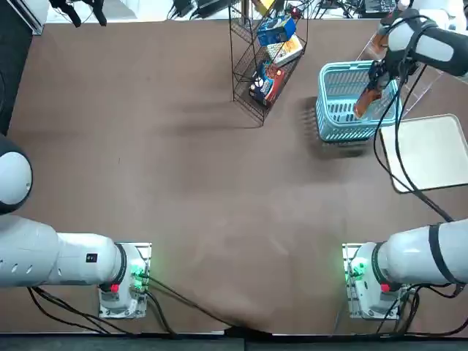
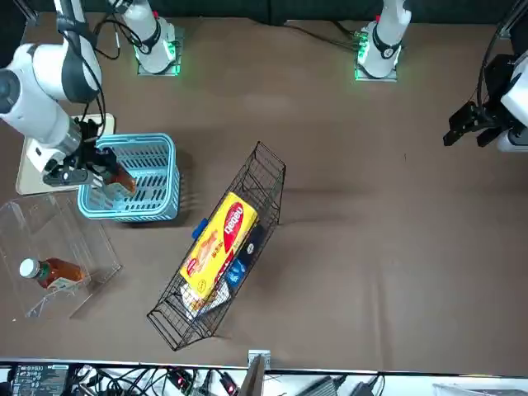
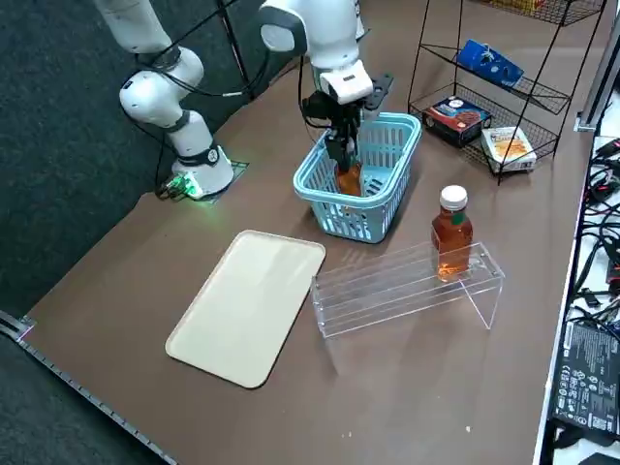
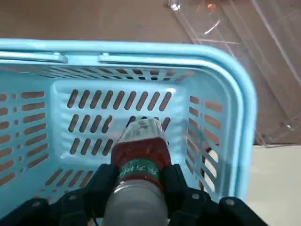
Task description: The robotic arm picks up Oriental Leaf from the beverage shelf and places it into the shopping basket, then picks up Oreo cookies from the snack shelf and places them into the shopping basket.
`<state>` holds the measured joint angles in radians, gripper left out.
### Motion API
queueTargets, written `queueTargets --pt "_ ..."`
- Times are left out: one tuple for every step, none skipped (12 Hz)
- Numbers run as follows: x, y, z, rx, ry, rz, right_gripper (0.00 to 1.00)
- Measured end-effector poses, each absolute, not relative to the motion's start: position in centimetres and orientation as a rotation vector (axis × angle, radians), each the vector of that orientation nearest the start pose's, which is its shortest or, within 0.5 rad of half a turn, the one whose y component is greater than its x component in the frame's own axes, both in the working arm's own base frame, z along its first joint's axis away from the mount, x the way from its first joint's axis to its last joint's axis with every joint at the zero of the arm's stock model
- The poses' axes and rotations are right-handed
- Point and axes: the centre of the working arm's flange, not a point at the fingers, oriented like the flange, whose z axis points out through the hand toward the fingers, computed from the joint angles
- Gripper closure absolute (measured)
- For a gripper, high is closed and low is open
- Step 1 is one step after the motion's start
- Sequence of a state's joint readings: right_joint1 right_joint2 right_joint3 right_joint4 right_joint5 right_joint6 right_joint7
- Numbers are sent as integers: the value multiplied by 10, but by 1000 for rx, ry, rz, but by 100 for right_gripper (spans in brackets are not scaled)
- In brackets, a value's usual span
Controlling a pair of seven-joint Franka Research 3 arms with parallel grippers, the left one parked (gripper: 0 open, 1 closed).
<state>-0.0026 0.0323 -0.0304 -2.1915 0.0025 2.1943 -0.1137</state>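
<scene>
In the front view's upper left, my black two-finger right hand (image 2: 81, 169) grips a white-capped tea bottle (image 4: 141, 162) inside the light-blue slotted plastic basket (image 2: 148, 186).

A cream tray and four snack packs.
The tray (image 3: 247, 305) lies below the right gripper (image 3: 346, 163), off to its right; left of it sit a yellow box (image 2: 219, 252), a blue pack, a dark red-and-black pack (image 3: 458, 116) and a white pack (image 3: 510, 147).

A light blue slotted plastic basket (image 1: 338, 129) sits upright between the black wire rack (image 1: 252, 73) and the white rectangular tray (image 1: 433, 150). The right gripper (image 1: 376, 89) is over it with what appears to be an amber bottle (image 1: 365, 102).
</scene>
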Motion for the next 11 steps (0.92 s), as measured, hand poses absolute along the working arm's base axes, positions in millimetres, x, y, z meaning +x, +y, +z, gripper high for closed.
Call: queueTargets --pt "533 -15 361 -3135 -127 56 45" --pt "534 -13 353 -3135 -128 67 45" --pt "535 -12 346 -3135 -126 80 45" --pt "536 -11 340 -3135 -124 93 45" --pt "536 -10 335 -3135 -121 105 45" --pt "536 -10 332 -3135 -116 113 45" --pt "537 -10 331 -3135 -110 114 45" --pt "537 -10 330 -3135 -106 114 39" --pt "537 -10 331 -3136 -100 111 29" --pt "539 -10 334 -3137 -90 101 18" --pt "543 -10 340 -3138 -79 87 7"
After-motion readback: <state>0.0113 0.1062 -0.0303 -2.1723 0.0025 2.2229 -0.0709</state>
